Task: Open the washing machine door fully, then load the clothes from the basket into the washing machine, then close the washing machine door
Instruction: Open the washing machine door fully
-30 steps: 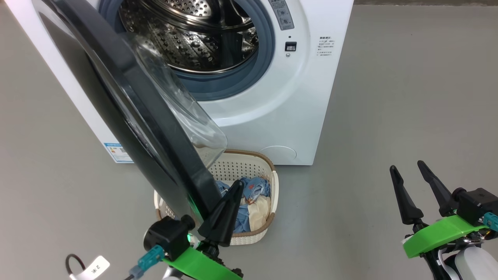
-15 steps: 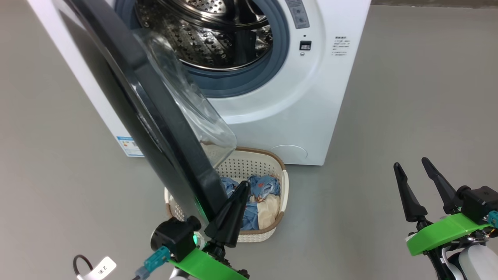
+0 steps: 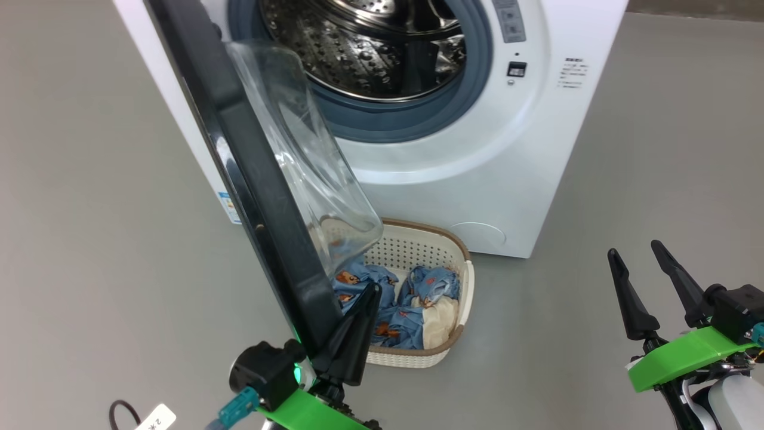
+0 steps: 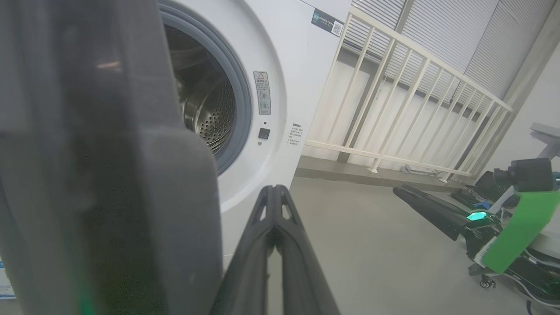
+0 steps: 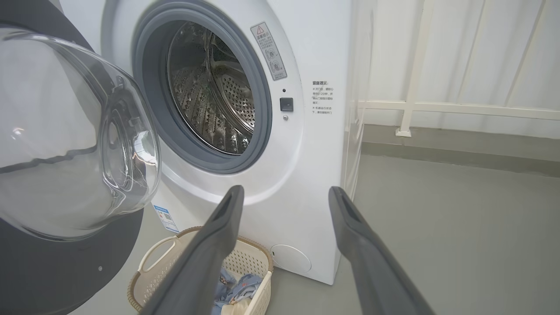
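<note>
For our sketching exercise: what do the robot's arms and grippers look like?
The left gripper and right gripper each have two long black tapering fingers on a bright green bracket, with a black block and teal connector. A black cable with a white tag marked "2" runs by the left; the right forearm is white.

From the head: looking forward and steeply down onto the washing machine (image 3: pixel 477 179) front, with the basket (image 3: pixel 418 251) on the floor (image 3: pixel 89 239) at its foot. From the left wrist: low, hard against the washing machine door (image 4: pixel 109 197) rim, facing the drum opening (image 4: pixel 205 109) and a railing (image 4: pixel 376 154) beyond. From the right wrist: low, farther back, facing that same opening. Shared by all three: machine front and door.
</note>
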Tool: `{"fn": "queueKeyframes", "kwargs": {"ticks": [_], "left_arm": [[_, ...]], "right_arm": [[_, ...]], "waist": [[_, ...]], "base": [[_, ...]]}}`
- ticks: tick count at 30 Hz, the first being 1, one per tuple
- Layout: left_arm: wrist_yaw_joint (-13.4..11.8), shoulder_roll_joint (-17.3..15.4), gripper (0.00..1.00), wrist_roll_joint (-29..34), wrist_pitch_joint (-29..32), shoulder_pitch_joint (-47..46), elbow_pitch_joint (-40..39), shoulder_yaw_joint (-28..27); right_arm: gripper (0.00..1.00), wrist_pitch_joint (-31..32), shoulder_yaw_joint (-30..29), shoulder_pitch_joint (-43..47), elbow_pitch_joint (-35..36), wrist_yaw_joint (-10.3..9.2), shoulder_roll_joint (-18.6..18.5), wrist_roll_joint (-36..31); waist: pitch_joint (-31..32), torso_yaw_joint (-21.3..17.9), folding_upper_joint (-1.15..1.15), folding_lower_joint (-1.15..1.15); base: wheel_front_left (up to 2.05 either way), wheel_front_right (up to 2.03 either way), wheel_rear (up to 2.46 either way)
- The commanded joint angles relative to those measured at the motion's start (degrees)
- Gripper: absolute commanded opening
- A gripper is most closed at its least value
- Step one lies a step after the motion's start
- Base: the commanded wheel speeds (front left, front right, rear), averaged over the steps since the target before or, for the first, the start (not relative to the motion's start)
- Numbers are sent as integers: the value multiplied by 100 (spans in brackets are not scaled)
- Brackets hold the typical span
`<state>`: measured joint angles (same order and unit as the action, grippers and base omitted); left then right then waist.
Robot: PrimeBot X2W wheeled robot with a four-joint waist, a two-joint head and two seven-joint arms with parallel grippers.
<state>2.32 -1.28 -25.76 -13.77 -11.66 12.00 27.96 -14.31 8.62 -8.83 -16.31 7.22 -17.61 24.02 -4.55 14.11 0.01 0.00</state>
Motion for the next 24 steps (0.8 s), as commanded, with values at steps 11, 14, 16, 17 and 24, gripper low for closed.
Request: {"fn": "queueKeyframes", "kwargs": {"ticks": [11,14,16,17,24], "left_arm": [[-354,-377,0,-62,-63,64,-311,-527],[-421,-429,0,-56,-39,149,-423,-549],[-463,-469,0,-59,-18,198,-488,-572],[-485,-489,0,-69,-4,227,-512,-590],[-654,-646,0,-94,6,422,-722,-749]], "right_arm": [[100,-69,94,-51,146,26,-167,-105],[100,-69,89,-31,147,26,-169,-106],[100,-69,86,-26,149,26,-173,-104],[100,-69,91,-27,149,26,-173,-104],[100,-69,113,-23,149,26,-182,-108]], "waist": [[24,451,-1,0],[29,556,-1,0],[31,626,-1,0],[36,652,-1,0],[48,836,-1,0]], "base": [[0,0,0],[0,0,0],[0,0,0],[0,0,0],[0,0,0]]}}
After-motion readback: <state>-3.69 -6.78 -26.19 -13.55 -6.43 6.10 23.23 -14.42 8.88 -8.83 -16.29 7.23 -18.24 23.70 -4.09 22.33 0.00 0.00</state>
